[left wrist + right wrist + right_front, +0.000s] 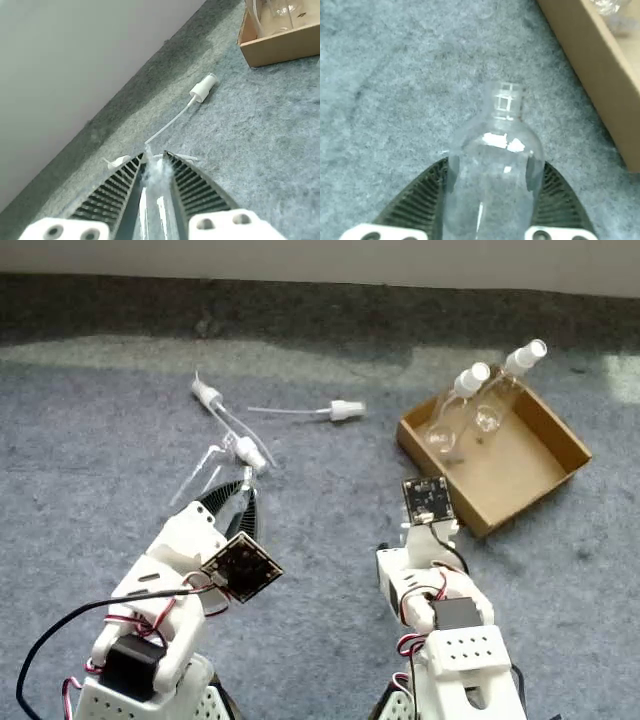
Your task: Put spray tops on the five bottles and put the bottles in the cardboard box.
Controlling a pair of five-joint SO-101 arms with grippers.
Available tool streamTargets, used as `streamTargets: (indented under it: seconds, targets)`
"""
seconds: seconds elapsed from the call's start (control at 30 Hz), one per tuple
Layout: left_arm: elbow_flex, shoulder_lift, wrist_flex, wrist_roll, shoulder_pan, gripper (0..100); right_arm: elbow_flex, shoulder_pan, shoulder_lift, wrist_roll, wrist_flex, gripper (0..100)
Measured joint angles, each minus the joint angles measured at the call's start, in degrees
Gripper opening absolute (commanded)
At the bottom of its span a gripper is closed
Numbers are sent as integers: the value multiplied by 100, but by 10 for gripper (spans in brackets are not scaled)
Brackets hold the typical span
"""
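My right gripper is shut on a clear bottle that has no top; its open neck points at the carpet just short of the cardboard box. The box holds two bottles with spray tops. My left gripper is shut on a spray top, gripping its clear part well above the carpet. Three more spray tops lie loose, one in the middle and two farther left.
Grey carpet covers the floor, and a pale wall runs along its far edge. The right arm stands close to the box's near left corner. Open carpet lies between the two arms.
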Motion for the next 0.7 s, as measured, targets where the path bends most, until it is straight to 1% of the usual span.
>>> streamTargets:
  seconds: [0.13,0.23,0.37,0.7]
  targets:
    - [-448,53,176,-211,0,5,9,0,-9,0,-9,128]
    - [-695,580,176,-431,-9,5,9,0,-9,0,-9,128]
    - [-1196,1785,176,-492,9,7,9,0,-9,0,-9,128]
    - [-3182,4844,176,-492,9,8,9,0,-9,0,-9,128]
